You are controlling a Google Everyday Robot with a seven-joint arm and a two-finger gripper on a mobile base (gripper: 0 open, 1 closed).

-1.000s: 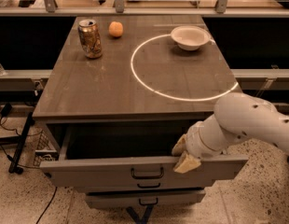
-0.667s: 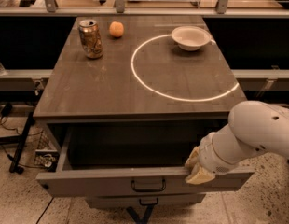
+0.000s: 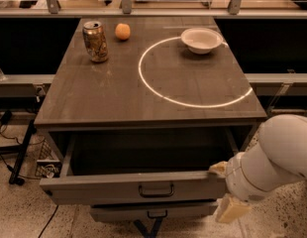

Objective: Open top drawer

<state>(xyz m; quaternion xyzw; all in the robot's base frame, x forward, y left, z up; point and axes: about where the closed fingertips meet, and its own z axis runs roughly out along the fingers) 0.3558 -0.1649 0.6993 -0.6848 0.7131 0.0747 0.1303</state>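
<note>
a: where's the gripper (image 3: 225, 190)?
b: open at the right end of the top drawer (image 3: 119, 186) front; drawer's well out beneath the table (image 3: 119, 95)
a: advice?
b: pull straight back; an off-centre hold could skew it

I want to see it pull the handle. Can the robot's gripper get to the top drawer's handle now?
Probably yes. The gripper is at the right end of the front of the top drawer, and the handle sits at the middle of that front, with nothing between them.
</note>
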